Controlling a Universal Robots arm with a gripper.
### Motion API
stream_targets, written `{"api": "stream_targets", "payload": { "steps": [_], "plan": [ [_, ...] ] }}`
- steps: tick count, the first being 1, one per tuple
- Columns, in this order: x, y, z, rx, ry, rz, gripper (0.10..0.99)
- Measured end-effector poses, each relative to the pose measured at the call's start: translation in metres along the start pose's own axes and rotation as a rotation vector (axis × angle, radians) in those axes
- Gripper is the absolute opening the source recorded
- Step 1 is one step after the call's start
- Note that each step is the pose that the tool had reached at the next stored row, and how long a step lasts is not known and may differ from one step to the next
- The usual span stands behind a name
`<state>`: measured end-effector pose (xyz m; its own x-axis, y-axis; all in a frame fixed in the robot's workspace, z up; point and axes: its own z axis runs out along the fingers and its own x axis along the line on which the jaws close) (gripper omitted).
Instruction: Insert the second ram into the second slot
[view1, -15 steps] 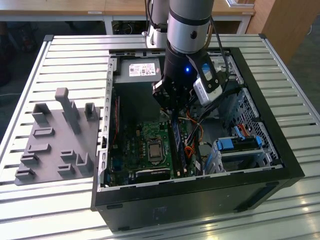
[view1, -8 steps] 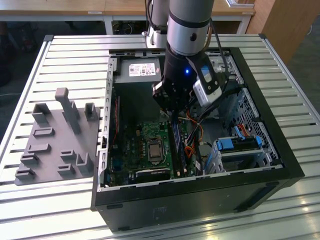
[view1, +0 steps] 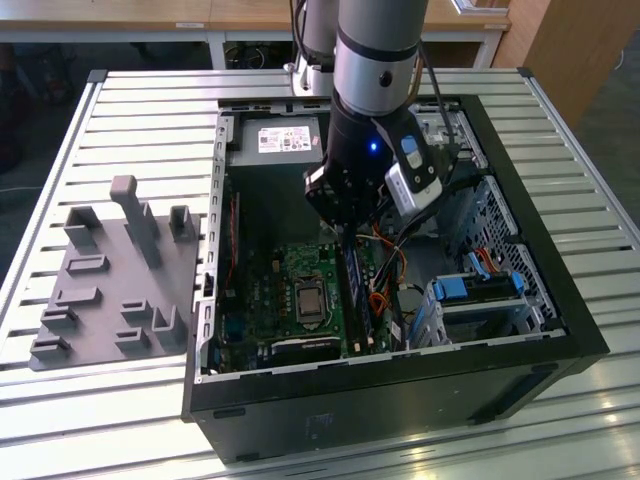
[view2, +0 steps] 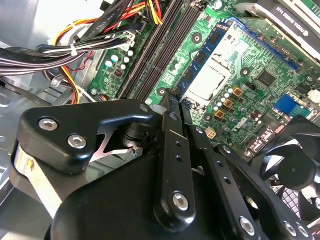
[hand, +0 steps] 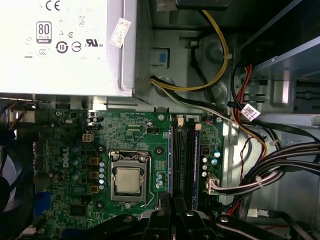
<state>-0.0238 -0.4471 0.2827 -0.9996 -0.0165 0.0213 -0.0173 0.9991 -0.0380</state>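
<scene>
My gripper (view1: 348, 232) hangs inside the open computer case, its fingers closed on the second ram. In the second wrist view the gripper (view2: 175, 102) sits right over the near end of the second ram (view2: 207, 52), a thin dark-blue stick with small chips. The stick is held above the board, not yet in a slot. In the first wrist view the gripper (hand: 174, 202) lines up with this stick's edge (hand: 171, 160). Another blue stick (hand: 196, 165) stands in the outer slot, with black slots (hand: 184, 160) between them.
The power supply (view1: 285, 140) fills the case's far end. Cable bundles (hand: 280, 165) run beside the slots. A black fan (view2: 295, 170) sits past the socket. Drive bays with blue tabs (view1: 480, 290) are at the exterior view's right, and a grey fixture (view1: 110, 280) lies on the table at its left.
</scene>
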Motion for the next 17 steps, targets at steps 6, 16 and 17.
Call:
{"api": "stream_targets", "payload": {
  "steps": [6,16,17],
  "plan": [
    [0.0,0.0001,0.002,0.0,0.0,0.0,0.141],
    [-0.0001,0.0,0.0067,0.0,-0.0001,-0.001,0.141],
    [-0.0001,-0.0005,0.0074,0.0,0.0,-0.002,0.141]
  ]
}}
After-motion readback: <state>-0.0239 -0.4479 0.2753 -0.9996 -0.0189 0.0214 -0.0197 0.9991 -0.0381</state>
